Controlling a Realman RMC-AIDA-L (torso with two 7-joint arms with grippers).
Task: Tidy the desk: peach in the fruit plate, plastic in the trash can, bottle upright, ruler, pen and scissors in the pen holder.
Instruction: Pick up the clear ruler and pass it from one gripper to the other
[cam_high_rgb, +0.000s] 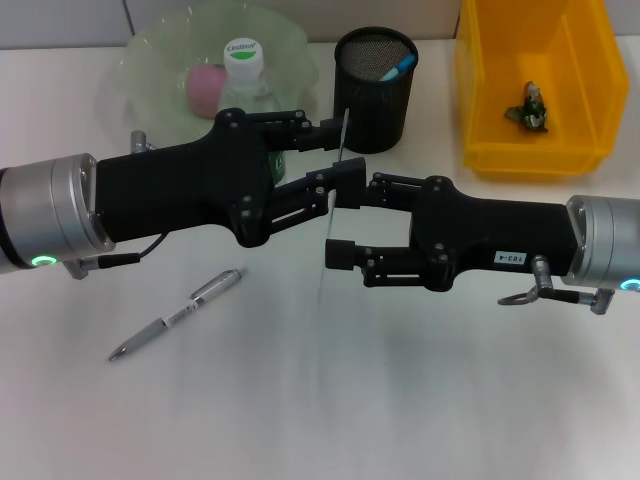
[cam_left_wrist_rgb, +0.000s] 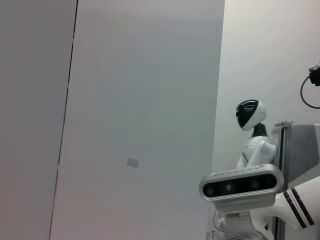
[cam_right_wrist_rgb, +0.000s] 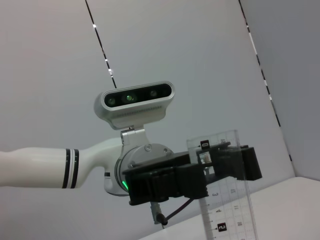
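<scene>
Pen (cam_high_rgb: 178, 315) lies loose at 7 o'clock, axis 2–8; left end effector (cam_high_rgb: 335, 165) grasps upright clear ruler (cam_high_rgb: 331, 215); right end effector (cam_high_rgb: 345, 222) released beside it.

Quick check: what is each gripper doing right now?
Left gripper: shut on the clear ruler, held on edge.
Right gripper: open around the ruler's lower part.

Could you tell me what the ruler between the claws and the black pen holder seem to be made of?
The clear flat ruler looks like transparent plastic: the wall shows through behind its printed marks. The black cylindrical pen holder looks like matte metal mesh, judging by its fine perforated weave.
</scene>
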